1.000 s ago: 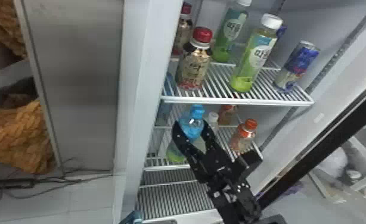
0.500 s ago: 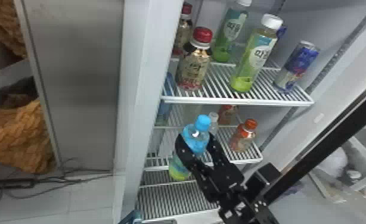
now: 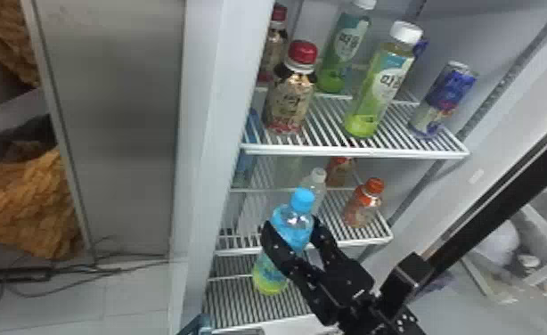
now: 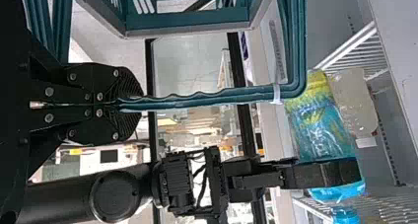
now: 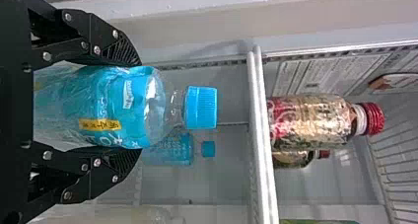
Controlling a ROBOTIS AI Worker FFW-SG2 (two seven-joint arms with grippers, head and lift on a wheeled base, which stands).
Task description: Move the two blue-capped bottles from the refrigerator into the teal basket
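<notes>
one gap, cap (image 5: pixel 201 107) to shelf edge (image 5: pixel 264 145)

on the upper shelf (image 3: pixel 357 153), a red-capped bottle (image 3: pixel 288 104) stands near the left front corner, another red-capped bottle (image 3: pixel 275 51) behind it. a white-capped green bottle (image 3: pixel 377 93) stands by the front edge, a second green bottle (image 3: pixel 344 51) farther back, a can (image 3: pixel 444 100) near the right front corner. on the middle shelf (image 3: pixel 375 241), an orange-capped bottle (image 3: pixel 362 207) stands near the right edge.
</notes>
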